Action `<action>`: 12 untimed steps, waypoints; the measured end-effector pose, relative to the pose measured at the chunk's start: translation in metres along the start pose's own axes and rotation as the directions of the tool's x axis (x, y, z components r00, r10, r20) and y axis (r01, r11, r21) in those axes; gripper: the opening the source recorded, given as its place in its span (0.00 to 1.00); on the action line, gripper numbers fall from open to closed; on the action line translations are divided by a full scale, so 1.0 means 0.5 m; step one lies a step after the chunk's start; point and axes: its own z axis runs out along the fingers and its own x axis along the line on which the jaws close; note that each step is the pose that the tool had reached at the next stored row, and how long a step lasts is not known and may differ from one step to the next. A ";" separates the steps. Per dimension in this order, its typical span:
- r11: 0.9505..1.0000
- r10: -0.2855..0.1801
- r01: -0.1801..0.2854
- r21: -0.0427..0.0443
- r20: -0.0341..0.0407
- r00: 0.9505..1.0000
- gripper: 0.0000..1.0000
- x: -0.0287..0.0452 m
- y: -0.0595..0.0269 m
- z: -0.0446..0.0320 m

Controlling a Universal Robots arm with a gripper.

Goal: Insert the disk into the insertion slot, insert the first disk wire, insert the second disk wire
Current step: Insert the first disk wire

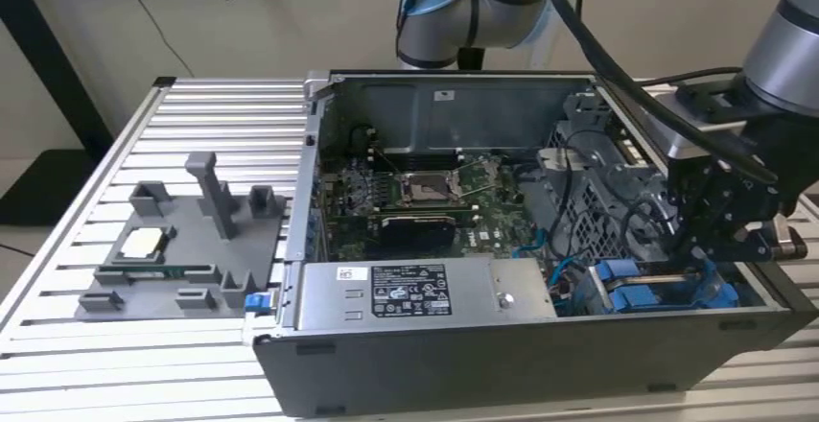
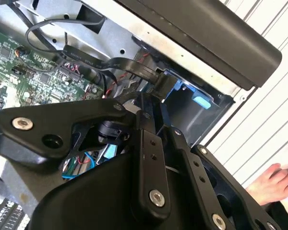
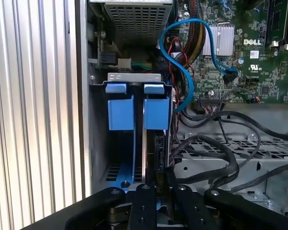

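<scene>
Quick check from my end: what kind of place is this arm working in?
Probably a robotics lab bench rather than an office or repair shop. An open desktop computer case sits on a slatted aluminium table, and a grey fixture tray holding parts stands beside it.

Blue-railed disk (image 3: pixel 157 115) upright in insertion slot (image 3: pixel 100 139)

1 case (image 1: pixel 512 364), 1 power supply (image 1: pixel 409 293), 1 disk (image 3: pixel 159 148), 2 blue carrier tabs (image 3: pixel 120 112) (image 3: pixel 156 112), 1 blue cable (image 3: pixel 190 20), 1 fixture plate (image 1: pixel 179 249).
</scene>
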 end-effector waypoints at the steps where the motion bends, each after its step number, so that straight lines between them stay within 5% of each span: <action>1: 1.000 0.000 0.000 0.000 0.000 1.000 0.19 0.000 0.000 0.000; 12: 1.000 0.000 0.000 0.000 0.004 1.000 0.19 -0.004 0.000 0.007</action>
